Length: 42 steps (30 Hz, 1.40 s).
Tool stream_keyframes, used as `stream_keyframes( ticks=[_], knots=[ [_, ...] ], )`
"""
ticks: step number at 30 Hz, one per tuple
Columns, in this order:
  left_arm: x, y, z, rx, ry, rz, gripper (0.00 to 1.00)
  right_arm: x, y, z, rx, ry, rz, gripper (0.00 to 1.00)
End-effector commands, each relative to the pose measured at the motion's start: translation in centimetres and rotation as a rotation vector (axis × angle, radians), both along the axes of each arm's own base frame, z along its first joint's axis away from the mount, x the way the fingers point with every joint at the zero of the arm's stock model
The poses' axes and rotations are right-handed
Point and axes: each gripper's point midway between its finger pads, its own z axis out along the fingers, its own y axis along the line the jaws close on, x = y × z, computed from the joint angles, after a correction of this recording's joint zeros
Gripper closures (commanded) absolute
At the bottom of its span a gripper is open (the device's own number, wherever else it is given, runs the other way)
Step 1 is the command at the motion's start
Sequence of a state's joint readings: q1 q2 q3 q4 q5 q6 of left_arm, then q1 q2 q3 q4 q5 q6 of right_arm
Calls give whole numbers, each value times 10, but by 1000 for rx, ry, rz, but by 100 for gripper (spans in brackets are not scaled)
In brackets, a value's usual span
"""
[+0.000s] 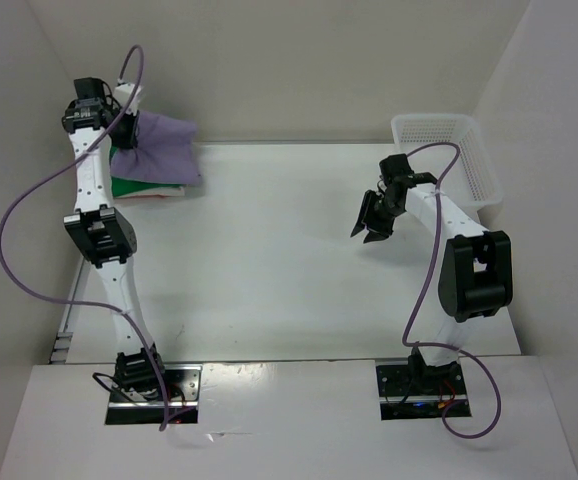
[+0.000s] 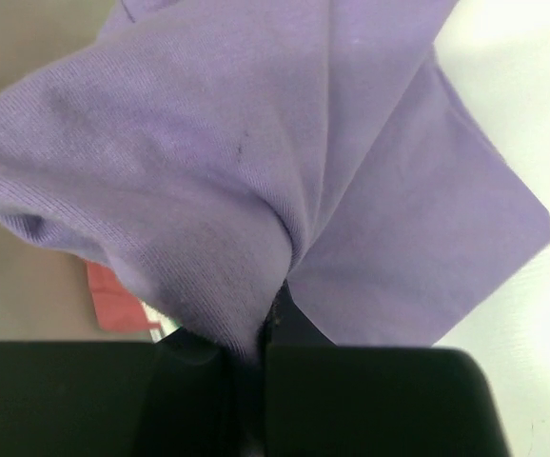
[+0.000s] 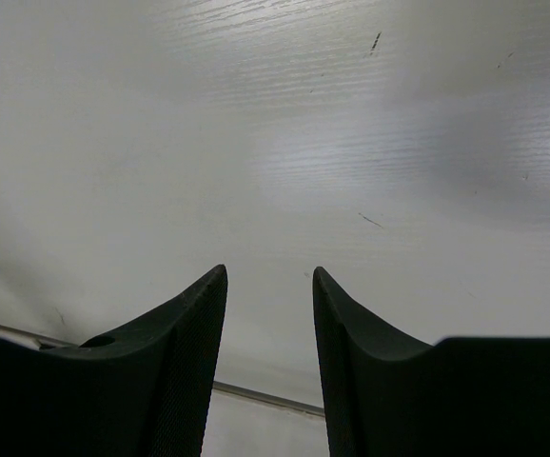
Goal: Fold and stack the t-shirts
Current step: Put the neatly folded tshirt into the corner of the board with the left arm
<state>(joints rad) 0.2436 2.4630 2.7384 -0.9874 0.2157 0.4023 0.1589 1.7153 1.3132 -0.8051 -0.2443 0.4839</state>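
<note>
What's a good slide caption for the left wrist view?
Left gripper pinches the bunched lavender shirt, a salmon shirt showing beneath it.

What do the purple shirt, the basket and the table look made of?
Purple shirt: soft knit cloth, matte; fine knit ribs and loose folds show up close.
Basket: probably white plastic; stiff open mesh walls.
Table: white board with faint grain lines and a slight sheen; perhaps laminate, though I can't be sure.
</note>
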Motion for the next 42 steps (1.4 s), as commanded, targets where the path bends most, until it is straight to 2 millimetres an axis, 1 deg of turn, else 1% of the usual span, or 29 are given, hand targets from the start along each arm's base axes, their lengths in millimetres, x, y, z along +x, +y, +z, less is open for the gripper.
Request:
stream_keyframes(
  ticks=[1,2,6,8,9,10,11,12,13,14,15,16,18,19,20,23,26,27,29,30,32,35,36,37,38,39,40,41,42],
  knots=[
    [-2,6,38,-55,-95,-12,100,-2,-1,0,-1,3,8,53],
    [-2,4,39,-64,-97,-22,100,-2,-1,0,-1,3,8,53],
    [-1,23,0,-91,-28,6,100,-2,2,-2,-4,23,17,53],
    [-1,29,-6,-93,-21,16,100,-1,2,-2,-7,28,25,53],
    [-1,37,-20,-92,4,36,100,-1,2,-2,-7,28,25,53],
    [2,40,-21,-87,-3,57,100,-1,2,0,-7,28,25,53],
    [1,56,-31,-58,15,103,99,-1,2,-3,-9,38,26,53],
    [2,61,-27,-46,1,130,99,0,5,-1,-8,30,35,53],
    [2,75,-34,-35,6,169,98,-2,5,-1,-9,40,35,53],
    [1,84,-34,-33,1,211,94,-1,9,-2,-10,40,45,53],
    [-2,105,-28,4,-18,275,88,-3,13,-2,-10,40,56,53],
    [-3,111,-33,22,-4,298,67,-2,13,1,-10,40,56,53],
    [-8,141,-23,78,-39,393,55,-4,16,-3,-12,50,67,53],
    [-9,145,-23,91,-35,409,48,-6,21,-2,-2,52,80,53],
    [-9,147,-17,101,-47,417,34,-3,22,0,-1,43,80,53],
    [-9,147,-14,103,-56,418,31,-7,25,-3,-4,61,90,53],
    [-11,147,2,107,-82,432,30,-9,28,-3,-4,61,101,53],
    [-11,140,18,121,-106,413,30,-9,28,-3,-4,61,101,53],
    [-14,132,29,121,-110,403,29,-14,30,3,-3,54,110,53],
    [-15,124,48,120,-142,388,29,-14,30,3,-3,54,110,52],
    [-19,110,66,85,-167,339,29,-17,28,10,-8,31,107,52],
    [-31,61,118,17,-242,168,28,-20,20,22,-44,0,92,49],
    [-34,40,127,-5,-250,102,28,-22,17,26,-58,-4,87,47],
    [-38,0,129,-41,-231,-25,28,-23,13,29,-74,-13,80,46],
    [-50,-26,150,-27,-252,-88,28,-24,7,38,-98,-43,67,44],
    [-55,-50,156,17,-250,-170,28,-26,4,42,-109,-53,62,35],
    [-64,-97,154,34,-211,-259,26,-31,1,44,-122,-48,58,21],
    [-73,-121,162,39,-215,-310,26,-31,-3,49,-136,-69,49,5],
    [-77,-139,162,33,-208,-345,26,-37,-4,57,-132,-87,48,0]
  ],
)
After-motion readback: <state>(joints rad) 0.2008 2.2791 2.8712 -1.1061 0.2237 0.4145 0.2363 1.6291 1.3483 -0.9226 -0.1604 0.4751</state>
